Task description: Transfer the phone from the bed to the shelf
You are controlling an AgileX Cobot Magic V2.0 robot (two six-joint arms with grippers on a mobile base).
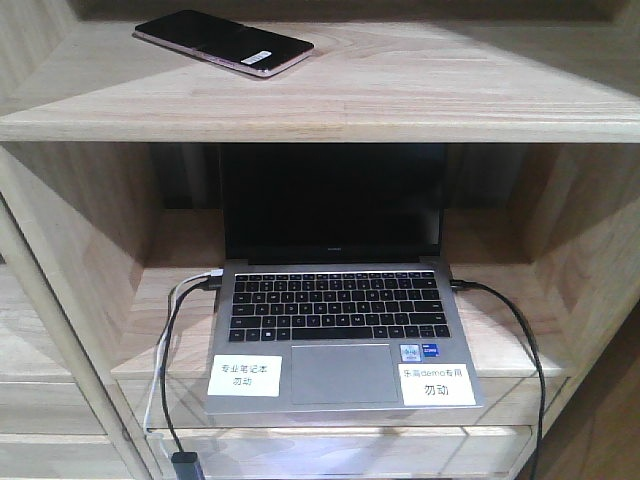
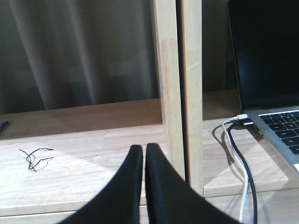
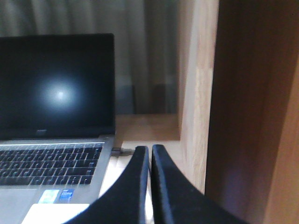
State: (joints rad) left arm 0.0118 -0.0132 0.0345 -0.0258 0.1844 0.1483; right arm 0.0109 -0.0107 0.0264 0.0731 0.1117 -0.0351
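Phone (image 1: 224, 43) on shelf (image 1: 400, 100), clear of pincers.

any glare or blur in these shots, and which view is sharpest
Front view is sharpest: the phone on the shelf and the laptop labels read clearly, with deep shadow behind the screen. Right wrist view is soft and dim, with a hazy glare spot on the laptop screen. Left wrist view is fairly sharp, with a bright patch near a wire scrap.
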